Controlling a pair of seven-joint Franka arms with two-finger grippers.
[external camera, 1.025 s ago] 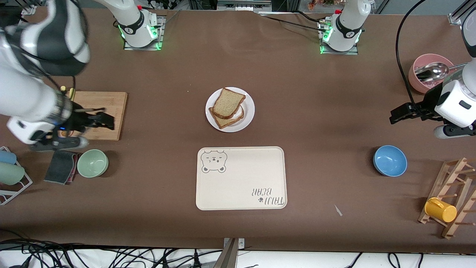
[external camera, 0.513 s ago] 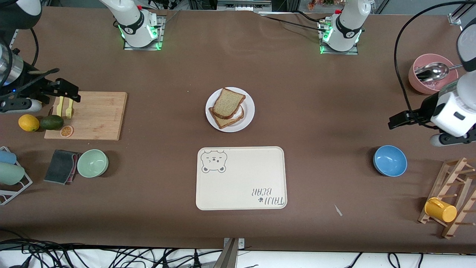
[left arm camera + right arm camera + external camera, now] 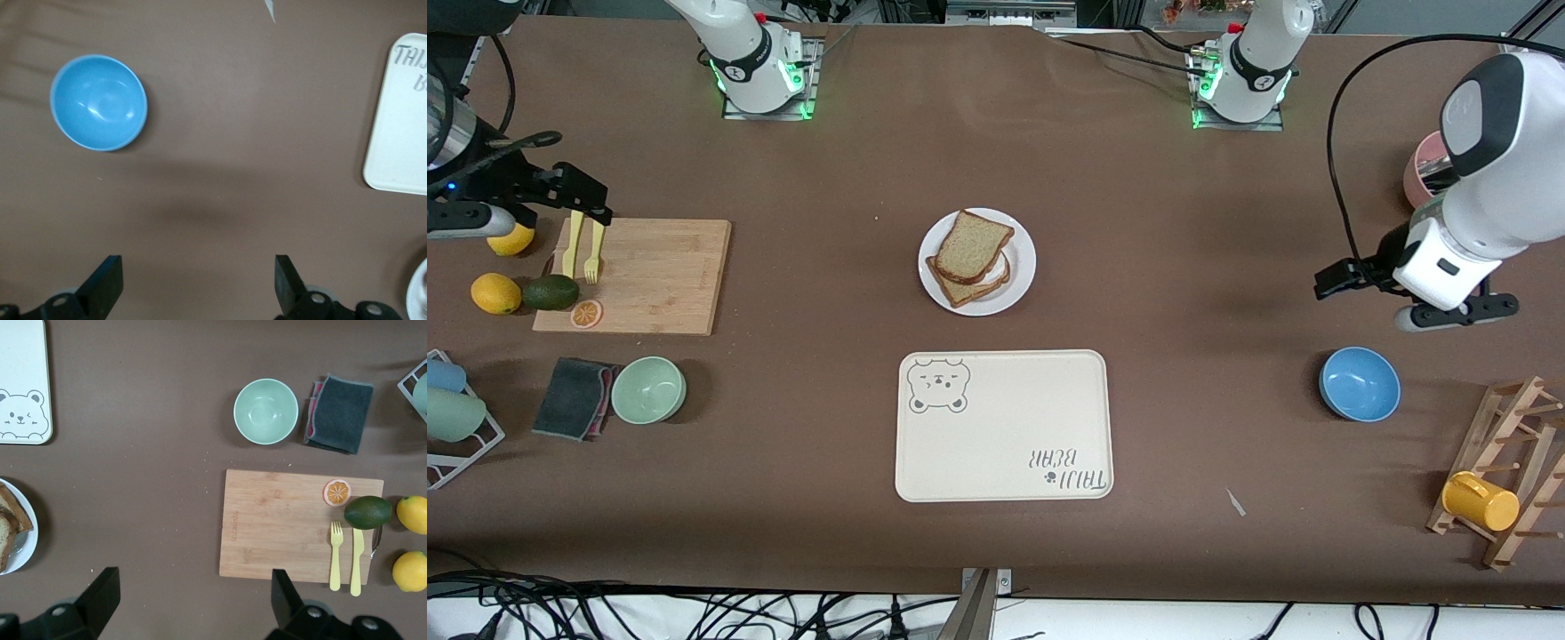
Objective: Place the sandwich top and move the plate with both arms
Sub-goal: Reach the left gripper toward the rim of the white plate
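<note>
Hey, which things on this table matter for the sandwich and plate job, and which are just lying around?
Job: sandwich top, plate, left gripper, right gripper, both open.
Lying about: tray, blue bowl, green bowl, cutting board.

Wooden board (image 3: 280, 523) — yellow fork (image 3: 336, 555), avocado (image 3: 367, 512) on it.

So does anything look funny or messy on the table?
A little: the sandwich top sits crooked on the lower slice, twisted so their corners don't line up, on the plate. Nothing looks spilled or broken.
</note>
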